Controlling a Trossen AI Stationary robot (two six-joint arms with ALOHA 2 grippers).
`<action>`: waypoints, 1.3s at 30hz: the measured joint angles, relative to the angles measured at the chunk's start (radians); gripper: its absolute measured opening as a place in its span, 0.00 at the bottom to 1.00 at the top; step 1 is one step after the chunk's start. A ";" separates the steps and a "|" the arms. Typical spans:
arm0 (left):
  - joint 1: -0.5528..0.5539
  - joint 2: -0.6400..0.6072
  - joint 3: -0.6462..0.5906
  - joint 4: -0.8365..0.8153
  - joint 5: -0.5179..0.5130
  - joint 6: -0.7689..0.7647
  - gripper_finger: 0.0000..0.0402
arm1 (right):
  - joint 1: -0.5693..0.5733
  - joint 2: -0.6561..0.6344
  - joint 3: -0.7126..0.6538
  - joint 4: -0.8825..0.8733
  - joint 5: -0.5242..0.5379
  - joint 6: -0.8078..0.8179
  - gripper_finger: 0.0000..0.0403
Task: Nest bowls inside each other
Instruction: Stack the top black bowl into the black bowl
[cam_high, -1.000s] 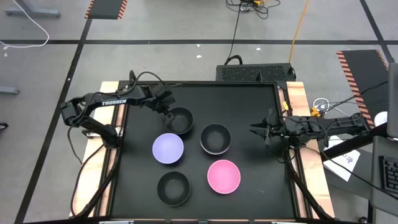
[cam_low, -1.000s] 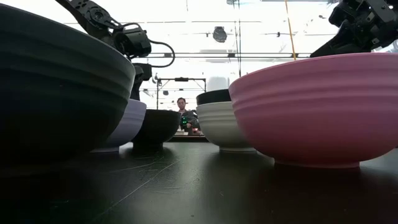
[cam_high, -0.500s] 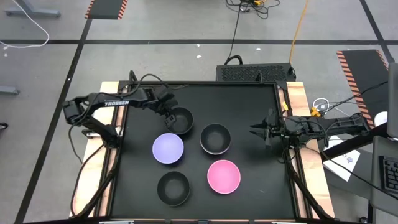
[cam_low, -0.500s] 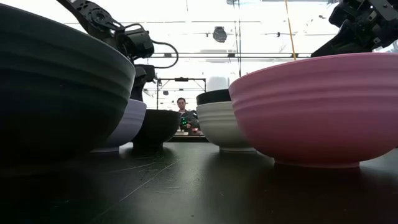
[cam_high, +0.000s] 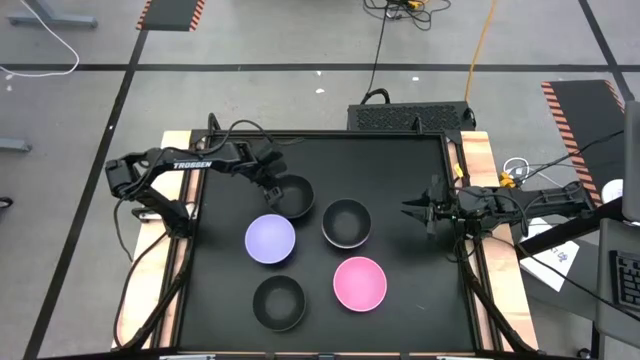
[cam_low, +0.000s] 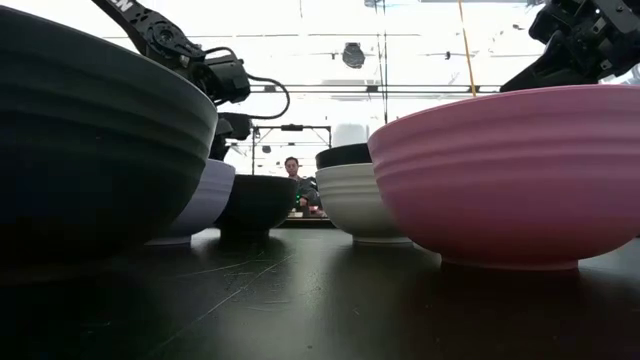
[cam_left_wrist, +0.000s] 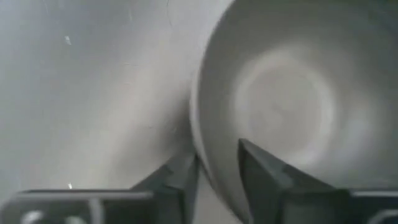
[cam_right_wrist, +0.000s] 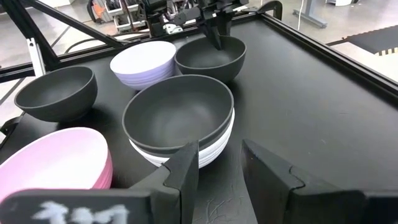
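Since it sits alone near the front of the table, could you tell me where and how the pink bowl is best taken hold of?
Grip the pink bowl at its thin rim, coming from above, one finger inside the wall and one outside. It stands upright and open, and its rounded wall looks too wide to span. The right claw, hovering open nearby, seems the handier one.

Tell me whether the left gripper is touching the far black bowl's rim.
Touching. In the left wrist view the left gripper straddles the round black plastic bowl's rim, fingers against its wall.
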 joint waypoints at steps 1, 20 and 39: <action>0.000 0.000 0.000 -0.001 0.000 0.001 0.19 | 0.000 0.000 0.000 0.001 0.000 0.000 0.28; 0.000 0.000 0.050 0.038 -0.016 0.061 0.01 | 0.000 0.000 0.000 0.002 0.000 0.000 0.28; -0.114 0.074 0.580 -0.343 -0.026 0.031 0.01 | 0.000 0.000 -0.007 0.013 0.000 -0.008 0.28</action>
